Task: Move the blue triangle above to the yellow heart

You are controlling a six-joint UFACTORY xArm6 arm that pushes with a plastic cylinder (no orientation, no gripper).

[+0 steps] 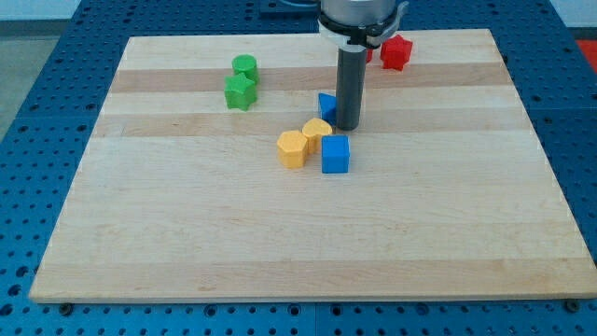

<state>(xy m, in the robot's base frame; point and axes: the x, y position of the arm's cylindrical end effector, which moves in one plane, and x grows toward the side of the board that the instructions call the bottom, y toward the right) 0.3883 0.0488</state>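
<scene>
Tip (347,126) beside blue triangle (326,105), two yellow blocks (305,140)

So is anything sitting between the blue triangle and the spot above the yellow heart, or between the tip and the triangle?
Nothing visible. My tip stands right beside the blue triangle, on its right. The yellow heart lies just below it, with no block between.

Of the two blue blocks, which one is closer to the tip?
The blue triangle, right beside my tip on the view's left. The blue cube lies farther off, toward the view's bottom, next to the yellow blocks.
</scene>
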